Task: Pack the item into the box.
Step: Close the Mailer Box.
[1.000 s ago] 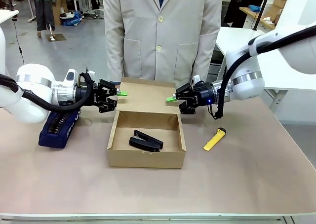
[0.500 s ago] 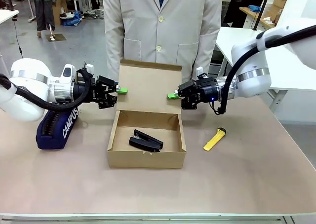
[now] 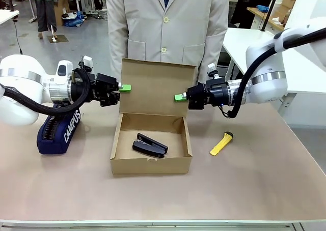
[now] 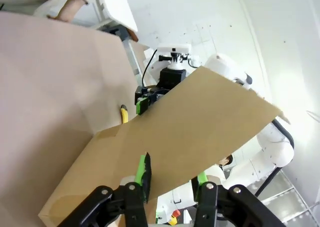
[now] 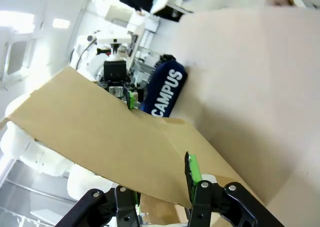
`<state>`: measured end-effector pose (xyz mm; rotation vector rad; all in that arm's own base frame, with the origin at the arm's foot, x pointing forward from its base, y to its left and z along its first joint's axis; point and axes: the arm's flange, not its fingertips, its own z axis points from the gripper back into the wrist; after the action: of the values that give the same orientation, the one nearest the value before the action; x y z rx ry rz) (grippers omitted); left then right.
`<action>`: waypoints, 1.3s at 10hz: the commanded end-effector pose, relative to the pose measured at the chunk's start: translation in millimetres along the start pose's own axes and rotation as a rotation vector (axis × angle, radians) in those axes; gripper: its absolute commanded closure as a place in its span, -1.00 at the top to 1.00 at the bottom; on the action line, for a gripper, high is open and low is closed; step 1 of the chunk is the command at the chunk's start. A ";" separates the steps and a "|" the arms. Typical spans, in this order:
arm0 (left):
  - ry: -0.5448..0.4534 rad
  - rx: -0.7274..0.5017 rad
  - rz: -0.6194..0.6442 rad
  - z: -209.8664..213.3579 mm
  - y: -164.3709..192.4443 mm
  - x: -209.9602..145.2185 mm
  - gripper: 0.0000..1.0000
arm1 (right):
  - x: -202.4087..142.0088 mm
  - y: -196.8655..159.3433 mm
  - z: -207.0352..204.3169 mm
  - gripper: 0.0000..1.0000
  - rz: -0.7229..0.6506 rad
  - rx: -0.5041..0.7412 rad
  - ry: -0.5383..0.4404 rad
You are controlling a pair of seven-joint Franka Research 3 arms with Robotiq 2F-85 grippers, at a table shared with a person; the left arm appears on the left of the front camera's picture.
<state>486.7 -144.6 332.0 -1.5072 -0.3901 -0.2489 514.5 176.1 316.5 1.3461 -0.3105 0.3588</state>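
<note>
Table (image 3: 254, 190): a person in a pale coat (image 3: 168, 27) stands at the far edge, right behind the box. Brown cardboard box (image 3: 150, 166) sits mid-table with its top open. Its lid (image 3: 158, 83) is hinged on the far wall, stands near upright and screens the person's waist.

Navy CAMPUS pouch (image 3: 58, 132) is on the table left of the box, under the left arm and apart from the box. Yellow utility knife (image 3: 221, 144) lies flat right of the box, below the right arm, touching neither.

Left gripper (image 3: 125, 88) is clamped on the lid's left edge, about halfway up. Left wrist view has the cardboard running between its green pads. Right gripper (image 3: 178, 96) is clamped on the lid's right edge, slightly lower. Right wrist view shows the flap between its fingers likewise.

Black stapler (image 3: 150, 144) lies on the box floor near the front wall, left of centre. It's below both grippers, nearer the camera, touching neither. Small, black, wedge-shaped, lying on a slant, much shorter than the box is wide.
</note>
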 end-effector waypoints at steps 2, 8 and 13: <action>0.023 0.008 0.029 -1.2 8.1 2.6 -0.11 | 0.0 0.0 0.0 -0.05 0.000 0.000 0.000; 0.017 -0.048 -0.113 7.8 7.5 -0.6 -0.11 | -0.9 -4.5 -3.8 -0.05 0.134 0.029 0.002; -0.016 -0.191 -0.495 17.2 -14.5 -5.2 -0.11 | -14.2 4.7 4.1 -0.05 0.642 0.135 -0.112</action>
<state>484.9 -130.4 348.7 -1.5704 -0.7359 -0.6093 511.2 175.7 321.0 1.3477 -0.7277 0.7896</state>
